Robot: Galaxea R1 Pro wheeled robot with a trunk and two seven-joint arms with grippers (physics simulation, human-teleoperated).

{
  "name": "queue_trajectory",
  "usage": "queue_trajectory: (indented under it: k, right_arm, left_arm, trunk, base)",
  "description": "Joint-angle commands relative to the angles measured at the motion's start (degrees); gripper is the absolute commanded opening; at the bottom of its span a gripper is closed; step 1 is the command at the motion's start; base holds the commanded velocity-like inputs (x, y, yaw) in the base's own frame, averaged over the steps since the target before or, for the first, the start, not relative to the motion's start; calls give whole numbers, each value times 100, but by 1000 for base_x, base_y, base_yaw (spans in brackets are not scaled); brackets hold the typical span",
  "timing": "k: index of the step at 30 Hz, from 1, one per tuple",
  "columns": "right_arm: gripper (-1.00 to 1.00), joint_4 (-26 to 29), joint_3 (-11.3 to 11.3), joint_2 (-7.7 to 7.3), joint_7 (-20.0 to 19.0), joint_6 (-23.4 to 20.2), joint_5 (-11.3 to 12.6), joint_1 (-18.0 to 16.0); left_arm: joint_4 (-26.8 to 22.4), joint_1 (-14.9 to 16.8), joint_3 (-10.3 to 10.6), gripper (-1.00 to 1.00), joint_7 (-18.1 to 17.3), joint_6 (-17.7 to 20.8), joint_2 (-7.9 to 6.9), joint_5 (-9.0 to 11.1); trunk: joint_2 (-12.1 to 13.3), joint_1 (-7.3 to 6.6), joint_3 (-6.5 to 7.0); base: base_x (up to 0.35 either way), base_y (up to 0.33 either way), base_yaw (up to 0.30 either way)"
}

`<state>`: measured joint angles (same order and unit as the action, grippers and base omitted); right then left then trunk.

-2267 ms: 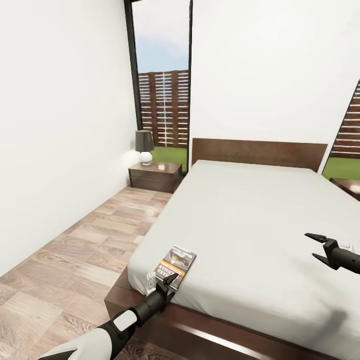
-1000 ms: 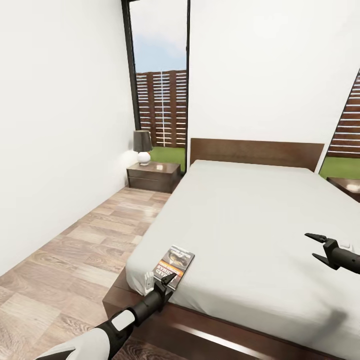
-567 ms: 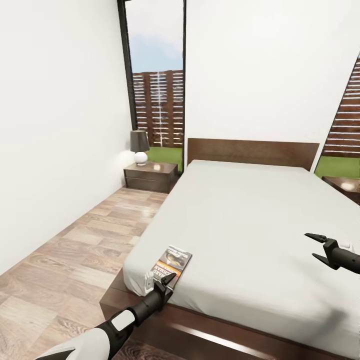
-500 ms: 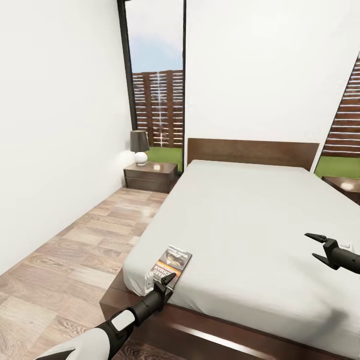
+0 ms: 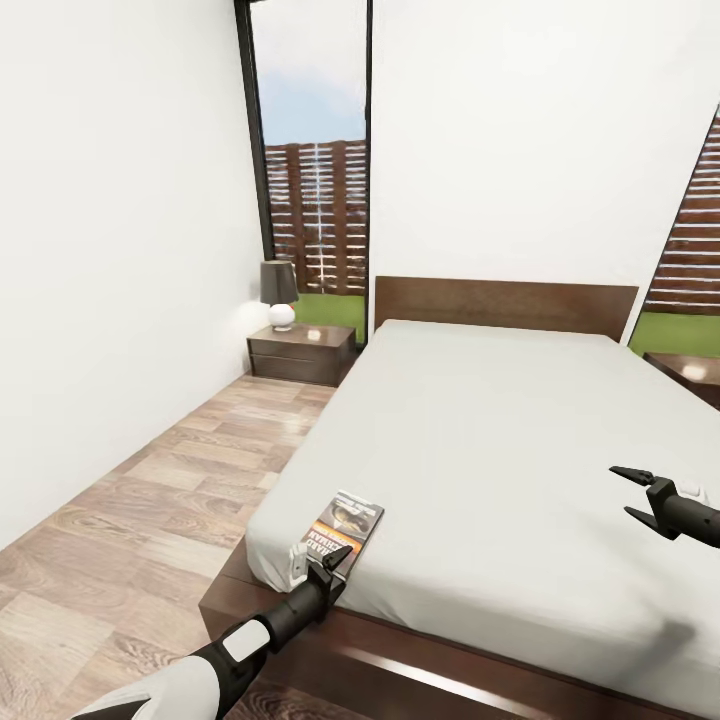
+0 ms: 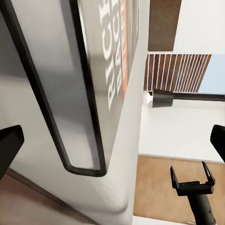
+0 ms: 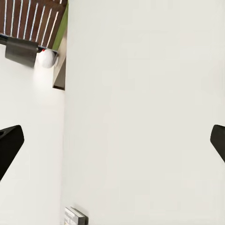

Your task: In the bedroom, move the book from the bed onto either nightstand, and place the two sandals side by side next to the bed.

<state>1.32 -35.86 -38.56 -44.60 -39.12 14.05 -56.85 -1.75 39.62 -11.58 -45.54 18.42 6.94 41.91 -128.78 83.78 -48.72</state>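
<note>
Head view: thin paperback book with dark cover and orange band [image 5: 344,527] lying flat at near corner of light-grey mattressed bed [image 5: 500,440], not yet moved. Left gripper [image 5: 318,567] at book's edge, jaws spread; right gripper [image 5: 628,492] open over mattress. Dark-brown two-drawer nightstand [image 5: 302,352] far off, carrying dark-shaded lamp [image 5: 279,294].

One bed [image 5: 500,440] fills the room, and one book [image 5: 345,527] lies on it, just ahead of the left gripper [image 5: 318,563]. Two nightstands stand at the head of the bed: one nightstand [image 5: 302,352] far beyond the left gripper, and a second nightstand [image 5: 690,372] far beyond the right gripper [image 5: 628,493]. One lamp [image 5: 279,294] sits on the first. Two grippers show, both with fingers spread. Two tall windows [image 5: 312,170] open onto a fence.
</note>
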Motion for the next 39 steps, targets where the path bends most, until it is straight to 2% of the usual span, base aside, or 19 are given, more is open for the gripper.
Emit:
queue_trajectory:
  k: [1, 27, 28, 39]
  right_arm:
    - [100, -1, 35, -2, 0, -35, 60, -3]
    - [100, -1, 35, -2, 27, -35, 54, -2]
    - [100, -1, 35, -2, 28, -35, 54, -2]
    - [100, -1, 35, -2, 36, -26, 54, -2]
  left_arm:
    - [-3, 2, -46, 100, -8, 53, 1, -7]
    - [-17, 2, -44, 100, -16, 27, 1, -7]
    - [-17, 2, -45, -100, -16, 24, -1, -7]
    - [-19, 2, -46, -100, -10, 19, -12, -7]
  trunk:
    - [-2, -1, -6]
    - [-2, -1, -6]
    - [-2, -1, -6]
    - [-2, -1, -6]
  base:
    - [0, 0, 0]
    - [0, 0, 0]
    - [0, 0, 0]
    - [0, 0, 0]
